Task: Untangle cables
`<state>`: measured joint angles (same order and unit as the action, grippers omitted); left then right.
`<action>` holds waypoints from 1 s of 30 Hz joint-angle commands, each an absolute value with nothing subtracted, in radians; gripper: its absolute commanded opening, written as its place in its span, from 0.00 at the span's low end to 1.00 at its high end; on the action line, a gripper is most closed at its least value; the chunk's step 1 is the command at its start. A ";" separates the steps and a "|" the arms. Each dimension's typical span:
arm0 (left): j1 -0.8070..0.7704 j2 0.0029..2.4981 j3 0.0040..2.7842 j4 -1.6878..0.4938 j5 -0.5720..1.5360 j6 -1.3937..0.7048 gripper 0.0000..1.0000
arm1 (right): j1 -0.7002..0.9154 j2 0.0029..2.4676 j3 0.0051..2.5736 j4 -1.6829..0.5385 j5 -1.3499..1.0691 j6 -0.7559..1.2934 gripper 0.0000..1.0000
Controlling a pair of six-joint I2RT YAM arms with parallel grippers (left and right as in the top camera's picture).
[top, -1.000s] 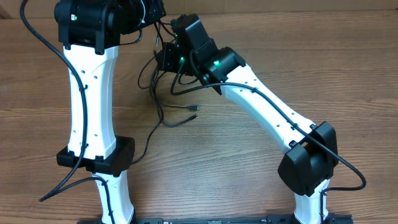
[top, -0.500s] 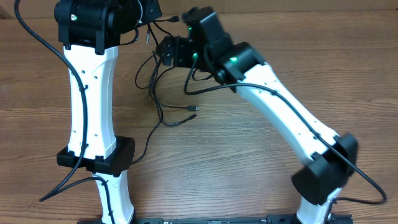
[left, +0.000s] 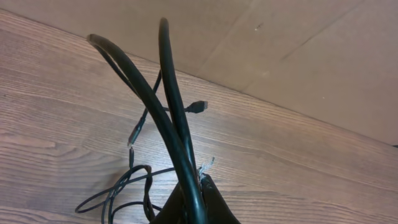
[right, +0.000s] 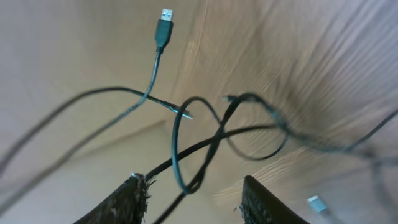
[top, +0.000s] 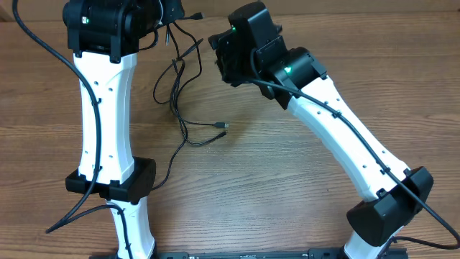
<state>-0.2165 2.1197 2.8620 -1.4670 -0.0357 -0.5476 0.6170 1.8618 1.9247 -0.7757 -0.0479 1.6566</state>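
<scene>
left arm: white, reaching along the left side to the far edge of the worktop.
left jaws: closed tight on the cables. In the wrist view two black strands come up out of the tips and spread apart.
cables: thin and black, bunched at the left jaws. They hang between the two arms and trail onto the worktop in loose crossing loops. One strand runs back toward the left arm's base.
plug: small end lying flat on the worktop near the centre, well apart from both jaws.
USB plug: silvery tip on a strand seen past the right jaws, clear of them.
right jaws: fingers parted with a clear gap. A cable loop crosses the gap in the wrist view. That view is blurred, so cannot tell whether the loop touches a finger. Nothing clamped.
right arm: stretched diagonally from the near right corner, its head just right of the hanging cables.
</scene>
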 commanded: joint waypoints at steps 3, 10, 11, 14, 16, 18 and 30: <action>-0.223 2.109 2.869 -1.464 -0.055 -0.554 0.04 | 0.659 1.877 1.916 -0.764 -0.025 1.848 0.47; -0.223 2.109 2.869 -1.480 -0.052 -0.554 0.04 | 0.686 1.935 1.916 -0.745 -0.003 1.848 0.48; -0.223 2.109 2.869 -1.484 -0.052 -0.554 0.04 | 0.686 1.946 1.916 -0.742 -0.009 1.848 0.49; -0.223 2.109 2.869 -1.491 -0.052 -0.553 0.04 | 0.686 1.976 1.916 -0.700 -0.038 1.825 0.48; -0.223 2.109 2.869 -1.493 -0.052 -0.553 0.04 | 0.686 1.993 1.916 -0.666 -0.058 1.825 0.49; -0.223 2.109 2.869 -1.495 -0.051 -0.553 0.04 | 0.686 2.008 1.916 -0.636 -0.057 1.824 0.49; -0.223 2.109 2.869 -1.512 -0.051 -0.546 0.04 | 0.686 2.020 1.916 -0.410 -0.225 1.651 0.53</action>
<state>-0.2165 2.1197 2.8620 -1.5055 -0.0422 -0.5472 0.6876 2.0228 1.9175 -0.4088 -0.1841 1.7107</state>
